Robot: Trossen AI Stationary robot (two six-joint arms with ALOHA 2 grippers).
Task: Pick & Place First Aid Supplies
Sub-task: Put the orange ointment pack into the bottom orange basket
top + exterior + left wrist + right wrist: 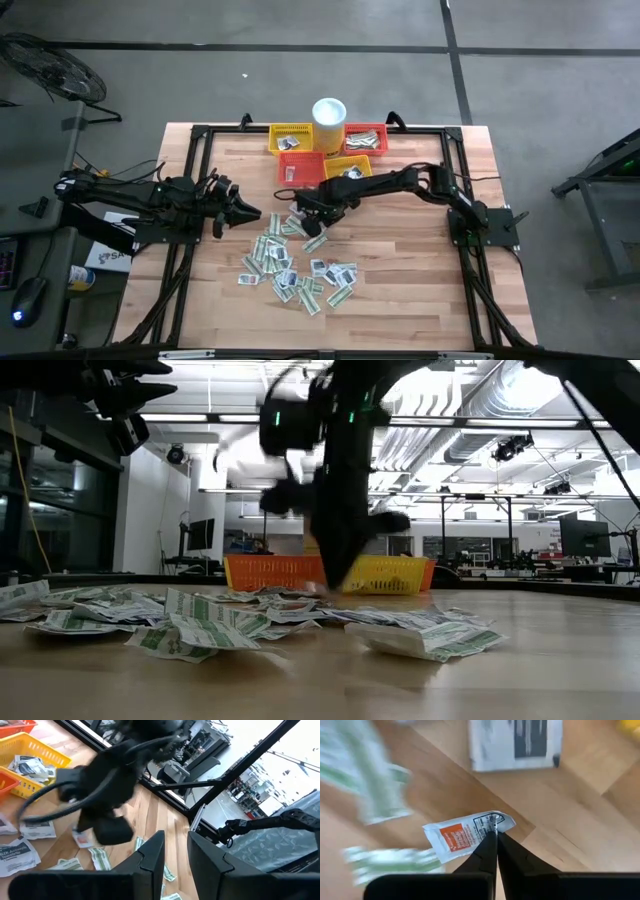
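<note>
landmark: packet pile (pixel 295 265) | behind it: red-orange basket (pixel 301 167), yellow baskets (pixel 291 138), white cup (pixel 329 112) block passage | over its rear edge: right arm (pixel 395 184) crosses | front and right of it: bare table (pixel 420 280), open room

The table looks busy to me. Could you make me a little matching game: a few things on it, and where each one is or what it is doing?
Things:
1. white cup
2. orange-printed sachet
3. left gripper
4. red-orange basket

Places or states:
a. pinched in the shut right gripper
b. beside the loose pile, holding nothing
c. standing among the baskets at the far edge
d. nearest the pile, next to a yellow basket

Pairs: 1-c, 2-a, 3-b, 4-d
</note>
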